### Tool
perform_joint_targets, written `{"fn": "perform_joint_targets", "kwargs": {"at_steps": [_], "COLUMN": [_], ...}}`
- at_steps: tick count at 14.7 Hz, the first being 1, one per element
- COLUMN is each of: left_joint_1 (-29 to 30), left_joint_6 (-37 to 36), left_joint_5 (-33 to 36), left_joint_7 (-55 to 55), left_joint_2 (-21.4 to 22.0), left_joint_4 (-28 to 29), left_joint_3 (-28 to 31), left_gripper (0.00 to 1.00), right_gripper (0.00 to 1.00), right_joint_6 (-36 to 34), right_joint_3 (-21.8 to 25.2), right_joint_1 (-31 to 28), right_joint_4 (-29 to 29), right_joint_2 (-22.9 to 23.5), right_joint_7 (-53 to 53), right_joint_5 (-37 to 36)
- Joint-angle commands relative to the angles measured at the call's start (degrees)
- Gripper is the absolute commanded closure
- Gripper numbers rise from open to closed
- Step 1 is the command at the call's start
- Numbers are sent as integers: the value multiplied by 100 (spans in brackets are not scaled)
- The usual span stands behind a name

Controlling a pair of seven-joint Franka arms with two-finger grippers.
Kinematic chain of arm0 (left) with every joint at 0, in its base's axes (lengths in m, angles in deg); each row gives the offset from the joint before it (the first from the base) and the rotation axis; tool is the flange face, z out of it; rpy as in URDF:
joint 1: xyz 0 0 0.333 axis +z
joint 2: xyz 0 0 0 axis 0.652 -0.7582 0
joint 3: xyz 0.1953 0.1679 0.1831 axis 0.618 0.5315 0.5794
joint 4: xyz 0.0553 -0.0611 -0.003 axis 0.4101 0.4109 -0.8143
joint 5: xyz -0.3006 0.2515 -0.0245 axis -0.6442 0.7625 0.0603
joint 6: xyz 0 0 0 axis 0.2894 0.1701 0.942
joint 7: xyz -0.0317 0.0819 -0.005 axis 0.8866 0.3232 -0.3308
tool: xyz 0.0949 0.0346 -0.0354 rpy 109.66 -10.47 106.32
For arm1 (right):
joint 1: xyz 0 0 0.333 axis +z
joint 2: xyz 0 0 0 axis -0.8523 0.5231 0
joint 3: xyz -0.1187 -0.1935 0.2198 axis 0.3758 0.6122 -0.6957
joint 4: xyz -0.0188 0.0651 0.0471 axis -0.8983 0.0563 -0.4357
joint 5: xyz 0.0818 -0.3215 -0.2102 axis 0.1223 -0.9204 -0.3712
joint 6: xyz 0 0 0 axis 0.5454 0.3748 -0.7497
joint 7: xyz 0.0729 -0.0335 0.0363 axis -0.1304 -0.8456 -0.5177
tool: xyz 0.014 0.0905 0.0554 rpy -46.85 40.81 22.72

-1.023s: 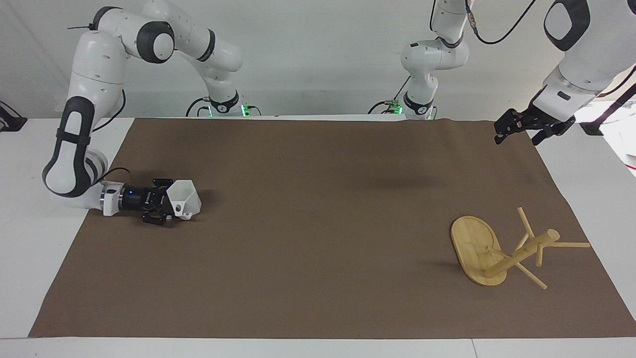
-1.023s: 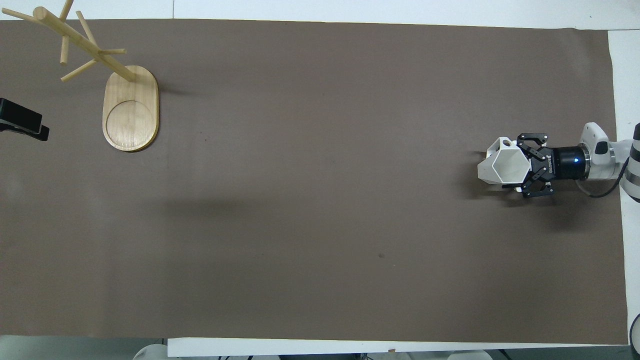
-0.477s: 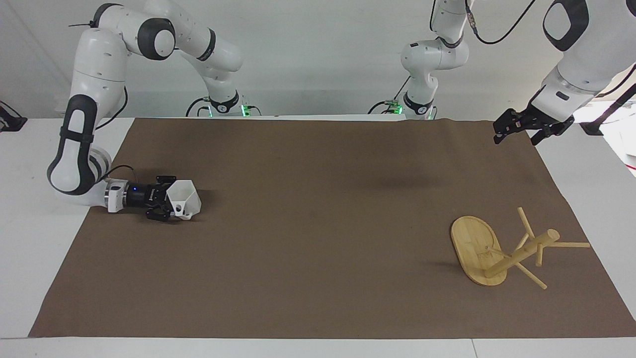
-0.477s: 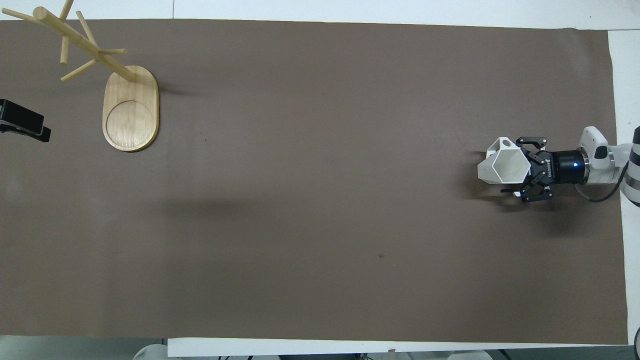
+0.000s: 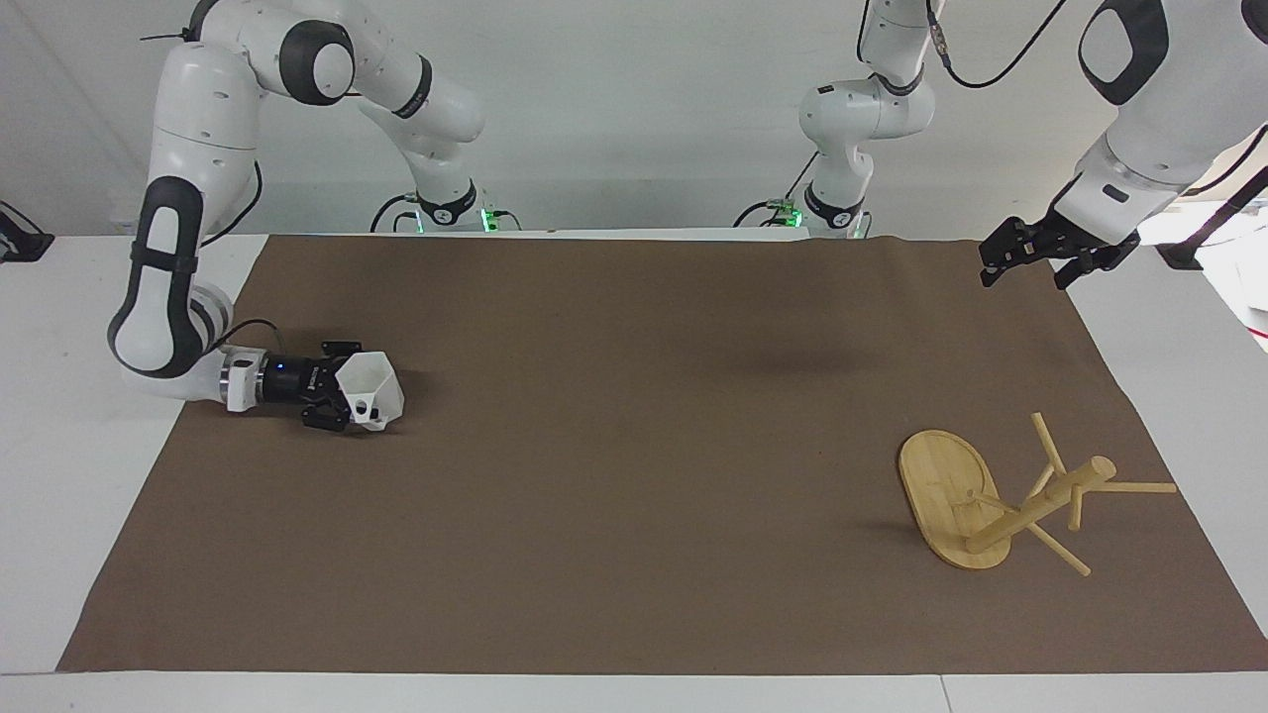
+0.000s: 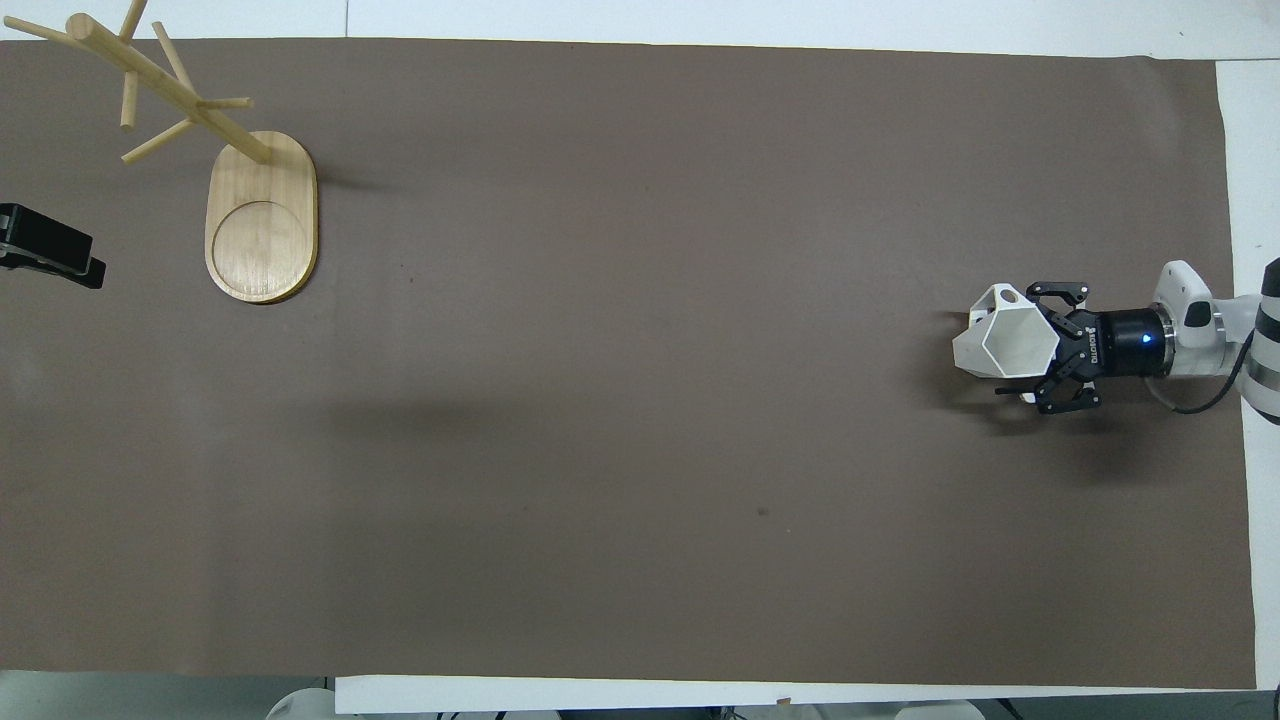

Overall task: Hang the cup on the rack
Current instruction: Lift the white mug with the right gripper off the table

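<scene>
While your right arm stretches low along the brown mat at its own end of the table, the right gripper lies nearly level just above the cloth, its fingers set wide on either side of the cup, the white faceted body sitting between them with the hexagonal rim turned upward and the small looped handle at the side farther from the robots; whether the fingers actually press the cup or merely flank it, you cannot tell from either view. From overhead, that same cup shows its open mouth, with the right gripper just beside it. Well apart, toward the left arm's end of the mat, you see the rack standing upright on its oval bamboo base, farther from the robots than the cup, its pole and thin pegs bare. Your left arm waits, its left gripper hanging in the air over the middle of the mat's left end, fingers spread apart and holding nothing
</scene>
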Motion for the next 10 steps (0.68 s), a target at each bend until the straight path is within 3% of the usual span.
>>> {"fn": "perform_joint_targets", "kwargs": {"at_steps": [1, 2, 4, 5, 8, 10], "left_joint_1": [-28, -28, -28, -28, -28, -176], "left_joint_6": [47, 47, 56, 56, 135, 406], "left_joint_5": [95, 95, 95, 95, 95, 95], "left_joint_7": [46, 46, 55, 46, 37, -277], "left_joint_2": [241, 250, 250, 250, 241, 241], "left_joint_4": [287, 287, 287, 287, 287, 331], "left_joint_3": [6, 6, 6, 6, 6, -11], "left_gripper": [0, 0, 0, 0, 0, 0], "right_gripper": [7, 20, 57, 68, 71, 71], "right_joint_6": [150, 141, 133, 141, 167, 456], "right_joint_3": [-5, -5, -14, -14, -23, -23], "right_joint_1": [157, 184, 367, 438, 990, 1569], "right_joint_4": [187, 179, 152, 143, -23, -32], "right_joint_2": [-156, -156, -147, -147, -383, -638], "right_joint_7": [112, 95, 77, -1, -1010, -1608], "right_joint_5": [109, 118, 179, 223, 355, 818]}}
